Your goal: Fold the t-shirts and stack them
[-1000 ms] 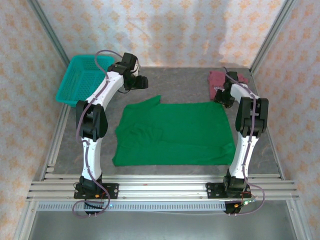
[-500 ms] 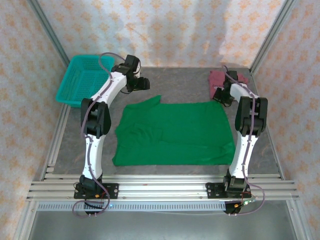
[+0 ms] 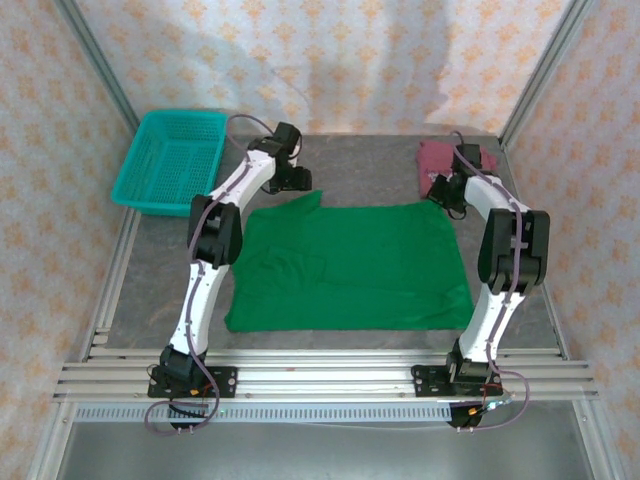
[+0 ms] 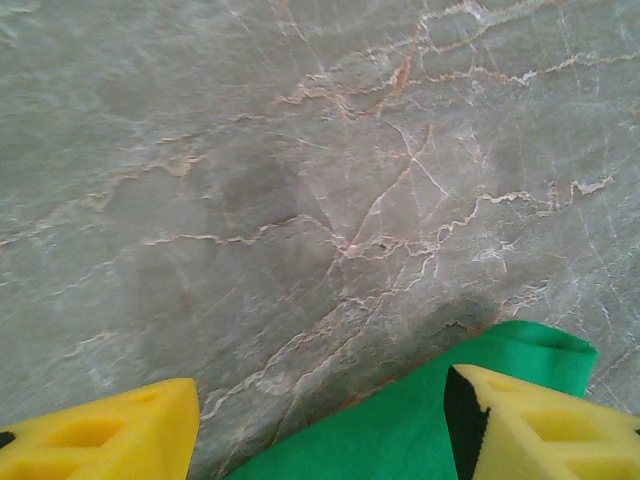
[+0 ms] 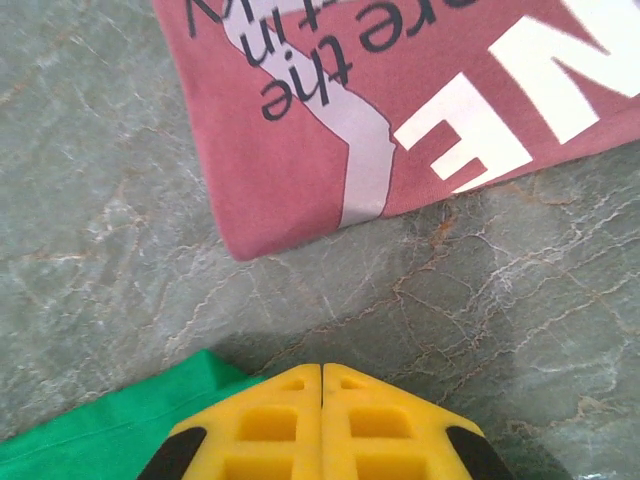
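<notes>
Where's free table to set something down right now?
Free: far strip of table between the left gripper and the maroon shirt; left margin between the teal basket and the near rail. Crowded: centre under the green shirt; far right, where the right gripper sits between both shirts.

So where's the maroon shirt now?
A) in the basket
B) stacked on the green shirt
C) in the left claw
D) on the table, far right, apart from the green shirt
D: a strip of bare table separates the maroon shirt from the green shirt.
</notes>
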You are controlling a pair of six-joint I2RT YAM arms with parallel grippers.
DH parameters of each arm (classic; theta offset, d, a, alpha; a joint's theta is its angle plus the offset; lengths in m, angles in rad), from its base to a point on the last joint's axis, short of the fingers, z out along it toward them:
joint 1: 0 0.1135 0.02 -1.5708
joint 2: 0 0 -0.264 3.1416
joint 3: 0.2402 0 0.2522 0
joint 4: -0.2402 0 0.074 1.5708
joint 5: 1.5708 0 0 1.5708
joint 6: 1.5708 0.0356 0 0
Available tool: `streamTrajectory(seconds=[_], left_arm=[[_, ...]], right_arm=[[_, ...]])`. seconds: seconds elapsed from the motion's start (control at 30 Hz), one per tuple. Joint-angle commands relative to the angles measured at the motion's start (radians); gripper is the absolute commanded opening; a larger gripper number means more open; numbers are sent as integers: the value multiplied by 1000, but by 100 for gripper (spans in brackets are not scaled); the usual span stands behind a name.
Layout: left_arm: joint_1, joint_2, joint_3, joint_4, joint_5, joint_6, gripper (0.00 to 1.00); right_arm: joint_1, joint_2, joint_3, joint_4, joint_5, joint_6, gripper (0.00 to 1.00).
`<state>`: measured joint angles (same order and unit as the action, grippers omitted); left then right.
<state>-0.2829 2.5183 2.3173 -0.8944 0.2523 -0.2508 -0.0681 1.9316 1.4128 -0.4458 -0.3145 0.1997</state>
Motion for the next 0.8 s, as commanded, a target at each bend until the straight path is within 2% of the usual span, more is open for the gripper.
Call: streamTrajectory(seconds=[0.0,0.17,0.33,0.5,0.63,0.7,0.77], left_arm=[[-9,22,44,-42,-44,33,66],[-15,49,44,-42,-49,51,63],[-27,74,44,-42,-39,68,55],[-21,73,24,-58,-21,89,34],[-19,57,10,-55,7,111,12],[-17,42,13,-59,2,114,7],[-15,14,21,-56,0,113,5]], right_arm=[[10,-48,-29,18,-1,19,0],[15,-75,-41,12,-8,26,0],[16,-96,-46,7,-12,35,0],[16,-117,-50,4,-10,38,0],[16,-117,-49,0,-12,43,0],[16,-117,-52,5,-9,48,0],[16,-122,-54,9,-6,52,0]])
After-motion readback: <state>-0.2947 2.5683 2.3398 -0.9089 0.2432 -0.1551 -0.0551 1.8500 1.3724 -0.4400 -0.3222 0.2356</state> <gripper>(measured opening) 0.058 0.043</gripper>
